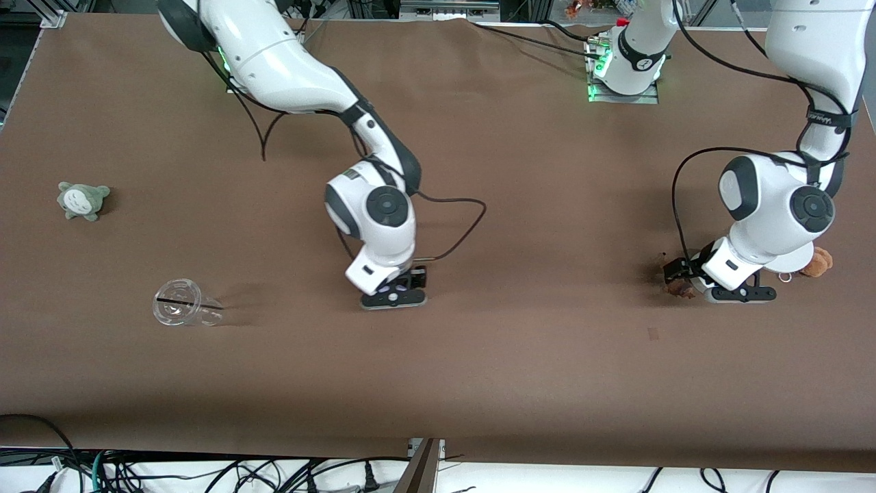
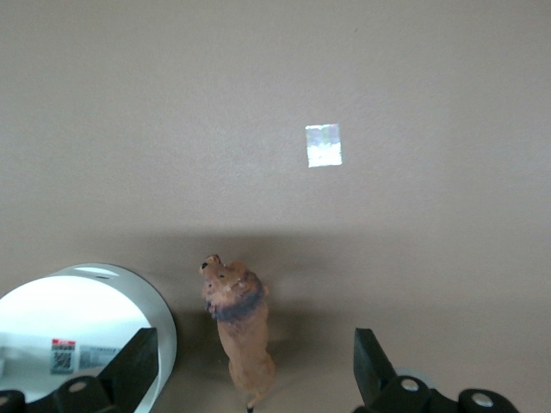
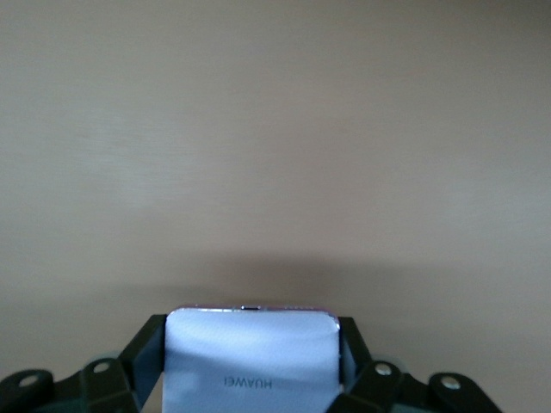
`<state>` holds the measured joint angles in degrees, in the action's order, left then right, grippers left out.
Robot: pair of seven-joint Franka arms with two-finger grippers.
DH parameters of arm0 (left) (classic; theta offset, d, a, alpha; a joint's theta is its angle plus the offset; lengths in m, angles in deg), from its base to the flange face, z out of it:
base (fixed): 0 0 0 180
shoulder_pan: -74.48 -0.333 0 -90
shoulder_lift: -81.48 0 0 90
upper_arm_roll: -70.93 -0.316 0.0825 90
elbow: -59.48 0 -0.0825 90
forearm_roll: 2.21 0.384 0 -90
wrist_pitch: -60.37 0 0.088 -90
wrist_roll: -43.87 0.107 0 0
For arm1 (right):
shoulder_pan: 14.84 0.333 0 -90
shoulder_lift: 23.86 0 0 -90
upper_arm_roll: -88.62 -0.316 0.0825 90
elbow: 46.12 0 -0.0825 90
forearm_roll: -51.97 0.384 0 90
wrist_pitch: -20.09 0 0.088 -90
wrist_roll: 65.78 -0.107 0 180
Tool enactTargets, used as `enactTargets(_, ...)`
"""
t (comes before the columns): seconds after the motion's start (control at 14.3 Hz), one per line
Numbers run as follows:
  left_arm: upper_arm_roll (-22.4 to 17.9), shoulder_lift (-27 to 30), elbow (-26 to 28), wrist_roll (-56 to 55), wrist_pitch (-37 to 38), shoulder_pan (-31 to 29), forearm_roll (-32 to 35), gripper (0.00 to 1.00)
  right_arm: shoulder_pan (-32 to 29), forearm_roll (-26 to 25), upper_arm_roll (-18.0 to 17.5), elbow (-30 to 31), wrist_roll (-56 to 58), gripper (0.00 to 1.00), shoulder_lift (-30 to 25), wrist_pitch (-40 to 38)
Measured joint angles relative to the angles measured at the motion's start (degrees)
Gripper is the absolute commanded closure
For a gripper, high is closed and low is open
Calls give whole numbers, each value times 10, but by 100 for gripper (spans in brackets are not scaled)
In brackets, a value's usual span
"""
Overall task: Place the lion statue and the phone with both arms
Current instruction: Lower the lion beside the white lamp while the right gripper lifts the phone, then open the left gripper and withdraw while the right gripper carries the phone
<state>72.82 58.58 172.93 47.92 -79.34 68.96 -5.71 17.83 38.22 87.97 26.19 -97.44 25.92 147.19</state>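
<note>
The lion statue (image 2: pixel 241 331) is a small brown figurine with a darker mane. It rests on the brown table between the spread fingers (image 2: pixel 136 366) of my left gripper (image 2: pixel 254 379), which is open and low around its tail end. In the front view the lion statue (image 1: pixel 680 289) shows beside the left gripper (image 1: pixel 725 293), toward the left arm's end of the table. My right gripper (image 1: pixel 395 297) is low at the table's middle, shut on the pale lavender phone (image 3: pixel 250 361). Only a sliver of the phone (image 1: pixel 395 295) shows in the front view.
A white round-based stand (image 2: pixel 82 335) sits right beside the lion and one left finger; it shows under the left arm (image 1: pixel 797 261), next to an orange-brown plush (image 1: pixel 818 261). A clear cup (image 1: pixel 183 311) and a grey-green plush (image 1: pixel 83 199) lie toward the right arm's end.
</note>
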Motion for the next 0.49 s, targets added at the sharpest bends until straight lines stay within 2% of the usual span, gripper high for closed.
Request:
enactTargets(0.14, 4, 14, -15, -21, 41, 1, 0, 0, -36, 12, 1, 43, 72, 50, -32, 0)
enactTargets(0.28, 5, 26, -38, -33, 91, 2, 0, 0, -76, 46, 3, 82, 156, 49, -54, 8)
enactTargets(0.49, 5, 56, -84, -36, 188, 2, 0, 0, -149, 90, 5, 145, 284, 49, -69, 68)
